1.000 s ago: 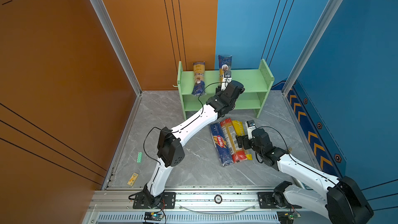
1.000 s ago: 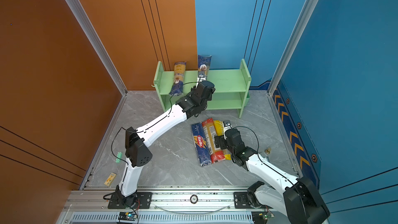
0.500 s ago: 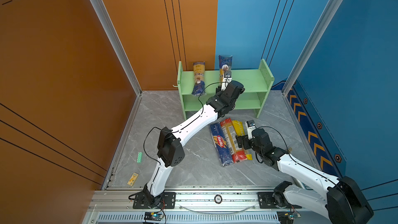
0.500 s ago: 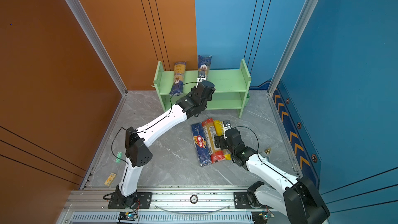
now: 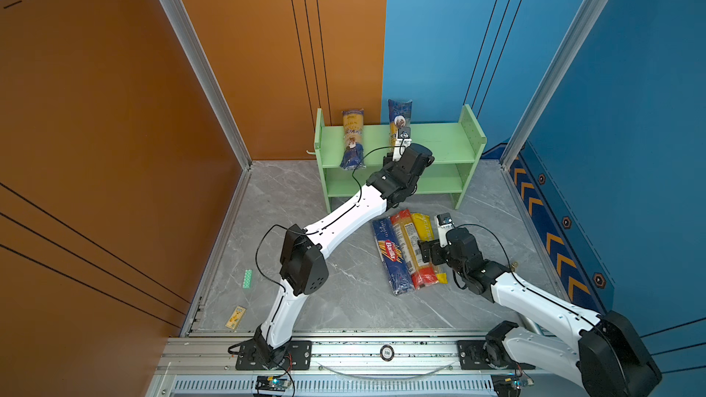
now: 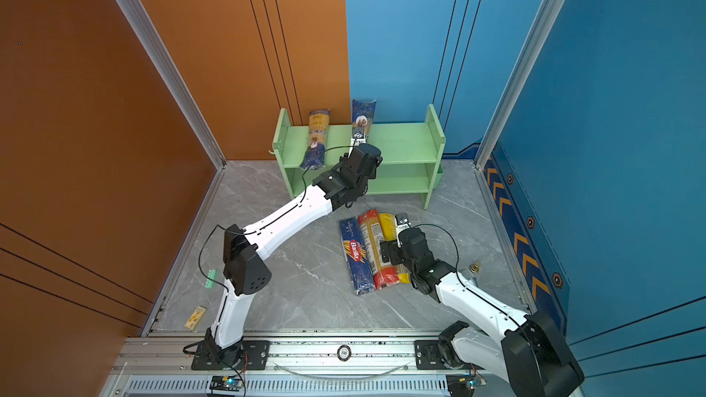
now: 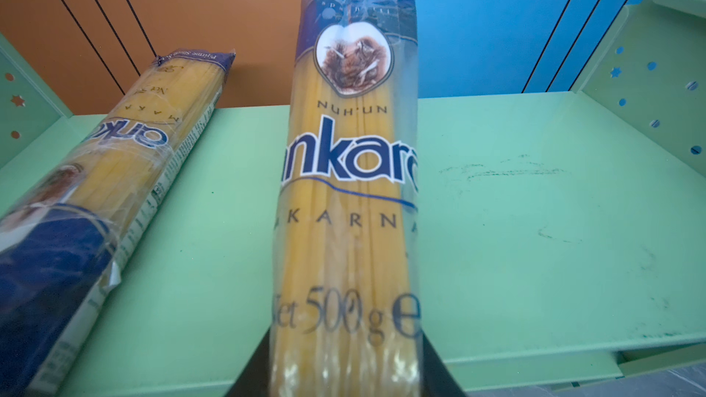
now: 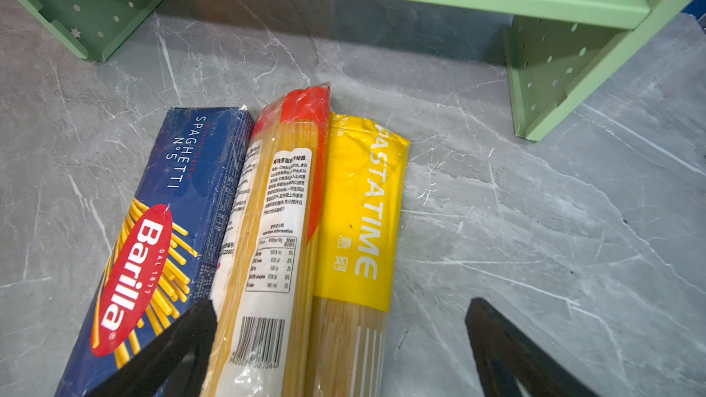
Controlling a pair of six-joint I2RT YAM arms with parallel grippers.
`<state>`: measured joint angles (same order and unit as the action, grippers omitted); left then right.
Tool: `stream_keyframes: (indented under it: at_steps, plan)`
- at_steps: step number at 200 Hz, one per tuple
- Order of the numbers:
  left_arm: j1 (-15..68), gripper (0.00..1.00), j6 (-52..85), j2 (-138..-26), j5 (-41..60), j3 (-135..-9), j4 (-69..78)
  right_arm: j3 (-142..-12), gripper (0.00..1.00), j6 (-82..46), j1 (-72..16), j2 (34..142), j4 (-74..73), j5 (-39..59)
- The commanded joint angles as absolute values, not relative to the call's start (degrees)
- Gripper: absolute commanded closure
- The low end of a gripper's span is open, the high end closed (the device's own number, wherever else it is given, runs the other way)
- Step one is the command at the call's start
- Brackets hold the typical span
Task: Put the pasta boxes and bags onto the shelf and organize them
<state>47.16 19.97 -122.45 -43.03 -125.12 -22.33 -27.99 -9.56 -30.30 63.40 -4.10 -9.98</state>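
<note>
The light green shelf [image 5: 439,139] stands against the back wall. A navy-and-yellow packet [image 5: 353,139] lies across its top tier at the left, near end overhanging the front edge. My left gripper [image 7: 345,368] is shut on the near end of a second such packet [image 7: 351,169], which points over the top tier toward the blue wall [image 5: 399,116]. On the floor lie side by side a navy Barilla box [image 8: 153,231], a red-ended packet [image 8: 275,200] and a yellow-ended packet [image 8: 359,215]. My right gripper [image 8: 340,349] hangs open over the near ends of the red-ended and yellow-ended packets.
The shelf's lower tier [image 5: 439,185] and the right half of its top tier hold nothing. A small green strip [image 5: 247,278] and a yellow card [image 5: 235,316] lie on the floor at the left. A small brass object [image 6: 475,267] sits by my right arm.
</note>
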Motion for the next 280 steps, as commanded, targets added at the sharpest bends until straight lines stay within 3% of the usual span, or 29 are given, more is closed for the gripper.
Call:
stream_keyframes:
  at_steps: [1,128,154,280]
  plan:
    - [46.6,0.76,20.3,-121.7,-44.0,-128.9,-15.5,-27.7,0.0,-10.9,-30.0,63.9,-4.9,-8.8]
    - [46.2,0.73,20.2,-121.5,-43.9,-128.4,-15.5,-27.6,0.0,-11.0,-29.9,64.0,-4.9,-8.8]
    - [46.3,0.64,20.1,-121.3,-43.9,-128.0,-15.4,-27.6,0.0,-11.0,-29.9,64.1,-4.9,-8.8]
    - [46.0,0.59,19.5,-120.2,-43.7,-125.7,-14.2,-27.6,0.0,-11.0,-29.9,64.1,-4.9,-8.9]
